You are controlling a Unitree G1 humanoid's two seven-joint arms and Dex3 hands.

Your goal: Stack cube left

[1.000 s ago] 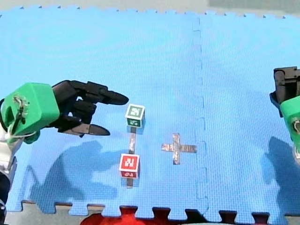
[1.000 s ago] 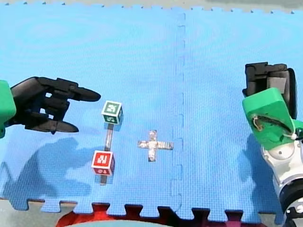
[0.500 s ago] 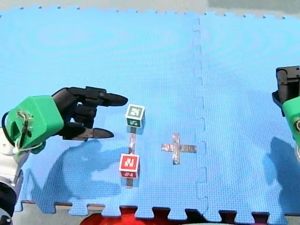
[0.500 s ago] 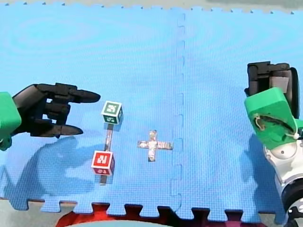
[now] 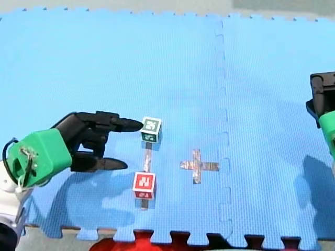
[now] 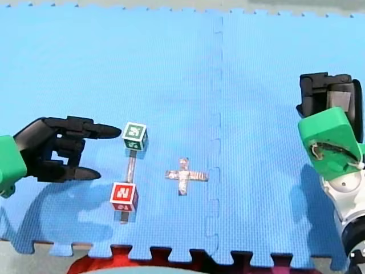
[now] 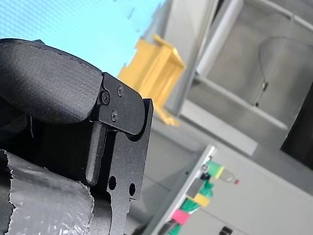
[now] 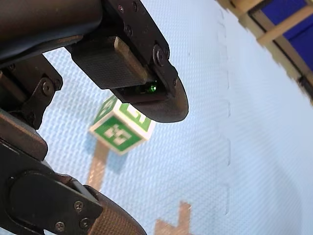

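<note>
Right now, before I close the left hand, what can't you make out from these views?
- Contact: whether the left hand touches the green cube. In the head views its fingertip meets the cube's edge, and in the second wrist view a finger covers the cube's top.
- The right hand, at the mat's right side, is cut by the first head view's edge.
- The tape strip is partly behind the red cube.
</note>
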